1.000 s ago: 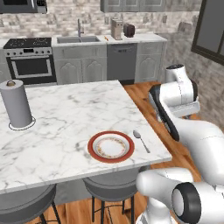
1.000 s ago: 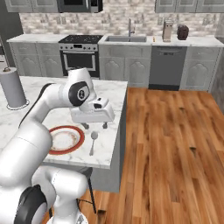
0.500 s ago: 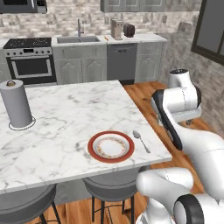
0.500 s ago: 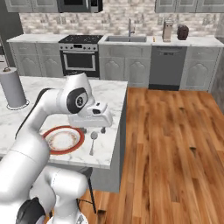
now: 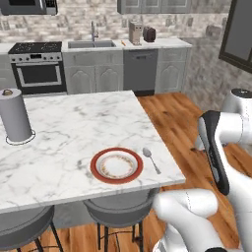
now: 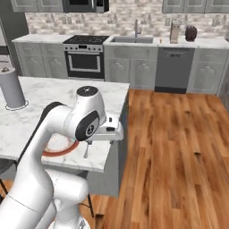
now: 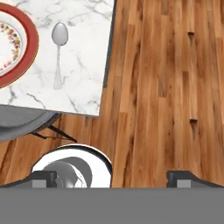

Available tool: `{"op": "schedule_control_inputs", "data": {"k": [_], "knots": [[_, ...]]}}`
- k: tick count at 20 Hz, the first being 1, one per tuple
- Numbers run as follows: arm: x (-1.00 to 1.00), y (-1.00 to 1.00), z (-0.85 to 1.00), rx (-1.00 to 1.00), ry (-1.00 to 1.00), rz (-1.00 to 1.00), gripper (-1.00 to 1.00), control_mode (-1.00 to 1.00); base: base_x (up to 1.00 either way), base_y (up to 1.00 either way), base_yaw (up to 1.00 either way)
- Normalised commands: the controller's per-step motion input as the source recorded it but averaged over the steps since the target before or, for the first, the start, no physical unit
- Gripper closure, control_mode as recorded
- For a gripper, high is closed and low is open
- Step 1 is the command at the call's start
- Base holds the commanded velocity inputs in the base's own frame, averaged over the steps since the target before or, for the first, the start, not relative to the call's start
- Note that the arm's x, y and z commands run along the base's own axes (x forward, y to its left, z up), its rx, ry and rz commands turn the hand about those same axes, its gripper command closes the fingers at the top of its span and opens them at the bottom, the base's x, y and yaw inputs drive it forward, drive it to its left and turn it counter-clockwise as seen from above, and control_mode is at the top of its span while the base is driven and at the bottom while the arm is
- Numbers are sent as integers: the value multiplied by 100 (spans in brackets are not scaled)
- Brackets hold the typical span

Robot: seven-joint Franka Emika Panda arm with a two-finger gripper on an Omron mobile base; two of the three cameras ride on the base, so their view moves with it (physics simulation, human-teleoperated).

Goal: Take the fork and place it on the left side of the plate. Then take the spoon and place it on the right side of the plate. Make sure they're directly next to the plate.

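The plate (image 5: pixel 98 173), with its red rim and pale centre, lies near the front right corner of the marble island. Directly to its right lies the grey spoon (image 5: pixel 151 159), bowl pointing away from me. The hand view shows the spoon (image 7: pixel 58 51) beside the plate's rim (image 7: pixel 31 40). My gripper (image 7: pixel 111 178) is open with nothing between its fingers, and it looks down at the wood floor just past the counter's right edge. In the right base view my hand (image 6: pixel 110 131) hovers over that edge, above the spoon's handle (image 6: pixel 86 152). The orange fork is out of view.
A grey paper-towel roll (image 5: pixel 15 116) stands at the island's left side. Grey stools (image 5: pixel 118 206) are tucked under the front edge, and one shows as a stool (image 7: pixel 26 120) in the hand view. Open wood floor (image 6: pixel 179 147) lies to the right. Stove and sink line the back wall.
My hand has drifted from above the spoon toward the counter's right front edge and out over the floor. The plate and the spoon have not moved.
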Motion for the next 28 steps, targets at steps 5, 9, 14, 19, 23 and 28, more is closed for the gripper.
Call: {"op": "schedule_control_inputs", "data": {"k": [5, 9, 14, 19, 23, 28], "knots": [[0, 0, 0, 0, 0, 0, -100, 100, 18, -94, 18], [0, 0, 0, 0, 0, 0, -100, 100, 38, -100, 12], [0, 0, 0, 0, 0, 0, -100, 100, 75, -85, 4], [0, 0, 0, 0, 0, 0, -100, 100, 100, -48, 0], [0, 0, 0, 0, 0, 0, -100, 100, 100, -35, 0], [0, 0, 0, 0, 0, 0, -100, 100, 100, -38, 1]]}}
